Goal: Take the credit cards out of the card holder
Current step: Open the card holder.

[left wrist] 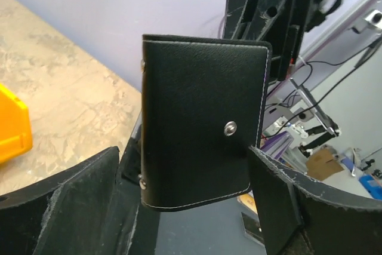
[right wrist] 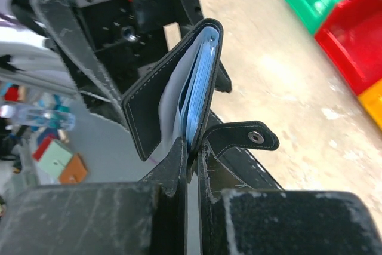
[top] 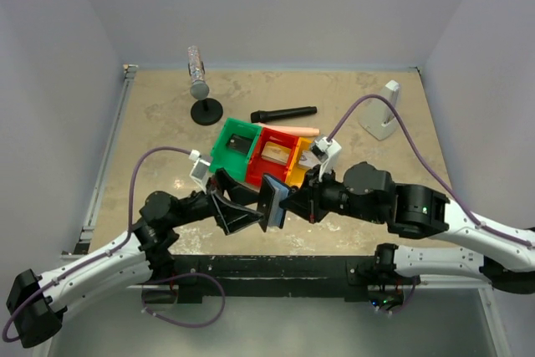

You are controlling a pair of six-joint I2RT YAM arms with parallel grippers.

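My right hand (right wrist: 191,168) is pinched shut on the lower edge of the card holder (right wrist: 173,88), which hangs above the worktop (top: 159,123) just on the arms' side of the red bin (top: 272,150). My left hand (left wrist: 182,174) gapes wide around it, gripping nothing. The flap is unsnapped, but the blue cards (right wrist: 194,103) sit inside: 0 are out.

One card holder (top: 274,200), three coloured bins (top: 222,151), one black stick (top: 284,113).
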